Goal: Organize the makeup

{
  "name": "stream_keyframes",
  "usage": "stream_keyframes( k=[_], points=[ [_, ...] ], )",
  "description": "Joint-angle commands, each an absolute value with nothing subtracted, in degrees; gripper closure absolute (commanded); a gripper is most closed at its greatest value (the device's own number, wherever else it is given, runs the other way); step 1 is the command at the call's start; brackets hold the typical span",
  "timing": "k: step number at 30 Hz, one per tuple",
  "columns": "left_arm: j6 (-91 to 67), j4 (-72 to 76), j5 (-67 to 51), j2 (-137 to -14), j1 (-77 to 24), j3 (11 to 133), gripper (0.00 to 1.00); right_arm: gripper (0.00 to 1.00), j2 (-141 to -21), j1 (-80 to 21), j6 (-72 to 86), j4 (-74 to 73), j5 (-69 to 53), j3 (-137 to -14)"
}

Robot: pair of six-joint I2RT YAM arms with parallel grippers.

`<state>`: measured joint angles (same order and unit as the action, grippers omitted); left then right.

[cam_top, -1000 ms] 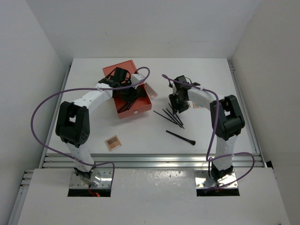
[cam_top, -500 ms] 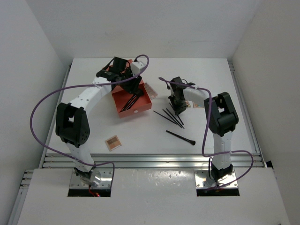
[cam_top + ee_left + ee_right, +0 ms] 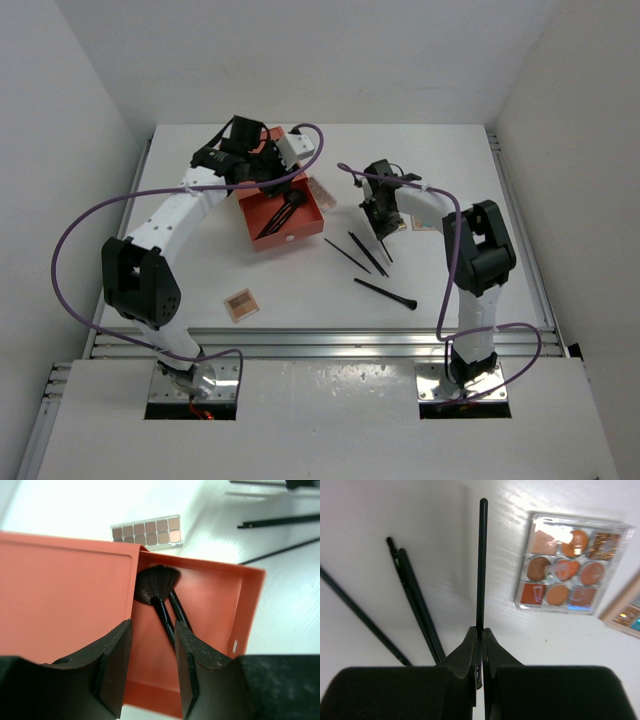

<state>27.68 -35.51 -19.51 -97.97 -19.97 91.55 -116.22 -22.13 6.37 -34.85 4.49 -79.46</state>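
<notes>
The top camera looks down from behind the arm bases over the whole table (image 3: 300, 290). The left wrist camera sits over the orange-red box (image 3: 65, 605), the right close over black sticks (image 3: 420, 610) that both wrist views share.

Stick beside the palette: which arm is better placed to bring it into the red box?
Right. The right gripper is shut on the stick, while the left gripper is open and empty over the box.

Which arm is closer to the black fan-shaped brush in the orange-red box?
Left. The left arm's fingers hang open well above the black fan-shaped brush; the right arm's fingers are over the table, pinching a thin black stick.
</notes>
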Motion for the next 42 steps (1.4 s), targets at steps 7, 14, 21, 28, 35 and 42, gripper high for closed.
stream_keyframes(
  k=[7,14,21,28,35,42],
  points=[
    [64.0,-31.7,-25.0,-87.0,-25.8,85.6,0.47,1.0,-100.0,-20.3,8.9,-40.9,-10.5,-84.2],
    [85.4,-11.7,-27.8,-77.4,-32.1,67.4,0.41,1.0,-94.0,-22.4,24.0,-37.4,-26.3,-82.1],
    [92.7,-10.4,-32.9,-76.9,-33.2,63.8,0.42,1.0,-93.3,-26.1,33.6,-30.1,-32.8,-82.3],
    [94.4,-9.8,-32.3,-76.2,-34.5,61.1,0.49,1.0,-93.3,-29.1,36.5,-27.5,-35.6,-82.0],
    [89.5,-9.3,-30.4,-75.1,-35.0,60.6,0.98,1.0,-93.1,-30.0,37.8,-25.2,-35.8,-80.5],
    [79.9,-9.3,-22.4,-73.3,-35.0,60.0,1.0,0.7,-92.0,-27.8,37.8,-25.9,-34.9,-79.9]
  ],
)
